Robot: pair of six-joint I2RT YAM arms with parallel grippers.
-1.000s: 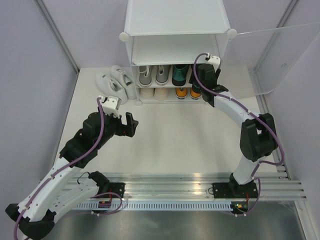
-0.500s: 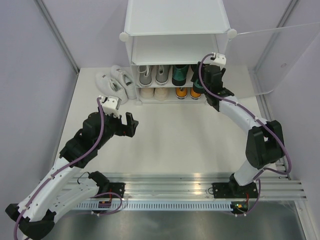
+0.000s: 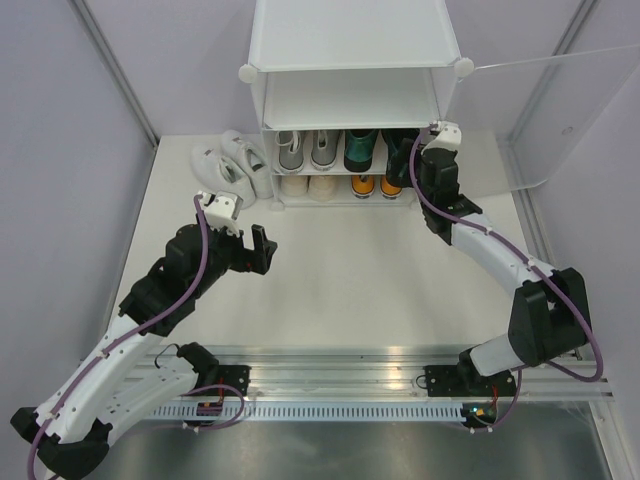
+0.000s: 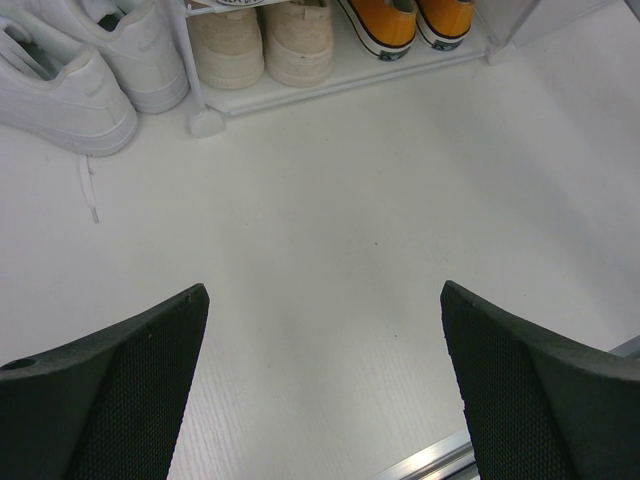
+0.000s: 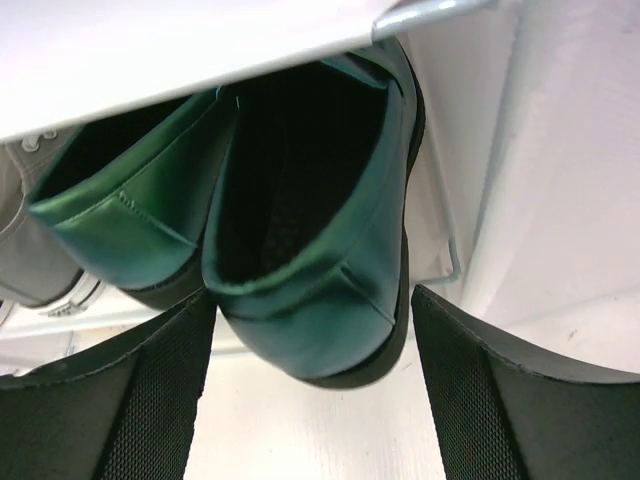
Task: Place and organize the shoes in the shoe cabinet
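- Look at the right end effector (image 5: 310, 300): swung up and to the right within the last second, away from the front of the orange canvas lace-ups with white toes (image 4: 410, 20). Level now with the middle shelf (image 3: 330, 172) of the tall white plastic-panel shoe cabinet (image 3: 350, 40) at the worktop's (image 3: 350, 270) far edge.
- Carried along with it: a glossy dark green pointed shoe (image 5: 300, 330), hanging low in front of the bottom row a second ago. Now tucked in at the right end of that shelf, heel outward, side by side with the matching green shoe (image 5: 120, 220) and apparently touching it.
- Spread wide at the fingers (image 5: 100, 400), one on each flank of the heel; clamped or already let go, cannot tell from here.
- Brings the count, by the look of it, to four pairs housed: grey canvas lace-ups (image 3: 305, 150) left of the green, then the cream pair (image 4: 265, 40) and the orange on the bottom row.
- Left outside: only the white sneakers (image 4: 80, 80), on the worktop near its far left corner, just beside the cabinet's left wall.
- No movement at all from the left end effector (image 4: 322, 290): parked above bare worktop, spread wide apart, holding nothing.
- Probably next: backing the right arm out, then fetching those sneakers for the top shelf (image 3: 350, 100).
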